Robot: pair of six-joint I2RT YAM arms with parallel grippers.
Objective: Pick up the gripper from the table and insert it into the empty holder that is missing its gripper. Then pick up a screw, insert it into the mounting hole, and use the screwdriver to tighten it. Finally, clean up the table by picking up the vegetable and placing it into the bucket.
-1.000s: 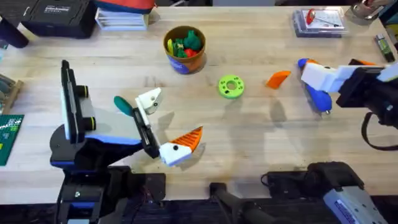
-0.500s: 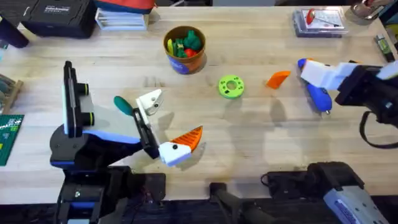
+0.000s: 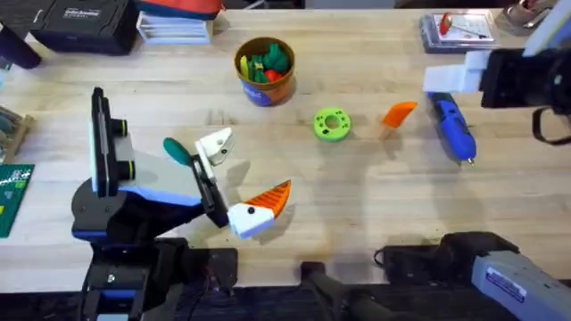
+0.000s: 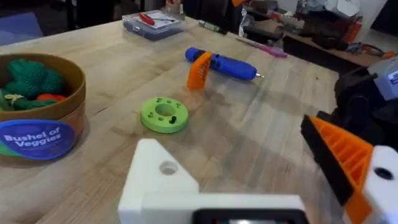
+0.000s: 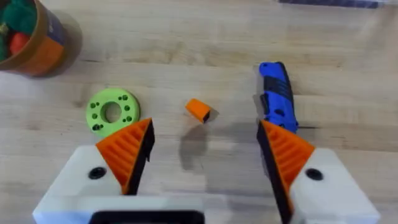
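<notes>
The orange ribbed gripper piece (image 3: 399, 112) (image 5: 198, 109) (image 4: 199, 70) lies on the table between the lime green ring (image 3: 331, 124) and the blue screwdriver (image 3: 452, 130) (image 5: 277, 96) (image 4: 221, 62). My right gripper (image 3: 446, 80) (image 5: 205, 134) hangs open above them, holding nothing. My left gripper (image 3: 245, 171) (image 4: 242, 149) is open wide. One of its fingers is the bare white holder (image 3: 215, 144) (image 4: 160, 180); the other carries an orange pad. The dark green vegetable (image 3: 177, 150) lies beside the holder. The brown bucket (image 3: 265, 71) (image 4: 37, 121) stands at the back.
The bucket holds bright green and orange toy vegetables. A clear plastic box (image 3: 457, 31) with a red item sits at the far right. A black case (image 3: 80, 22) and stacked papers occupy the far left. A green circuit board (image 3: 11, 192) lies at the left edge.
My right gripper has lifted and moved toward the back of the table. The screwdriver now lies uncovered on the table. The left arm has hardly moved.
</notes>
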